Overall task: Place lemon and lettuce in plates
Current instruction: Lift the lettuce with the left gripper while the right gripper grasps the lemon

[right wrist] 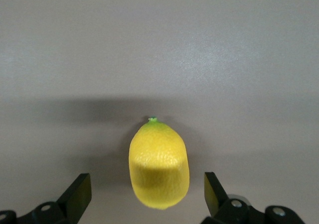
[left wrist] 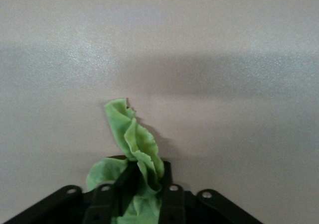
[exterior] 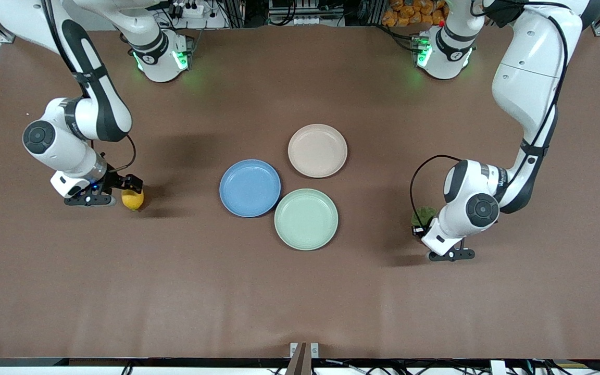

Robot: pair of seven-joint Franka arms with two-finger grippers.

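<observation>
The lemon (exterior: 132,200) lies on the brown table toward the right arm's end. My right gripper (exterior: 129,186) is still above it and open. In the right wrist view the lemon (right wrist: 158,165) sits between the two fingers (right wrist: 77,194), with gaps on both sides. My left gripper (exterior: 417,228) is low at the table toward the left arm's end, shut on the lettuce (exterior: 425,214). In the left wrist view the ruffled green leaf (left wrist: 133,139) sticks out from between the fingers (left wrist: 172,196). The blue plate (exterior: 250,187) and the beige-pink plate (exterior: 317,150) stand empty mid-table.
A pale mint-green plate (exterior: 305,219) stands empty beside the blue plate, nearer to the front camera than the beige-pink one. The three plates nearly touch. Bare brown table lies between each gripper and the plates.
</observation>
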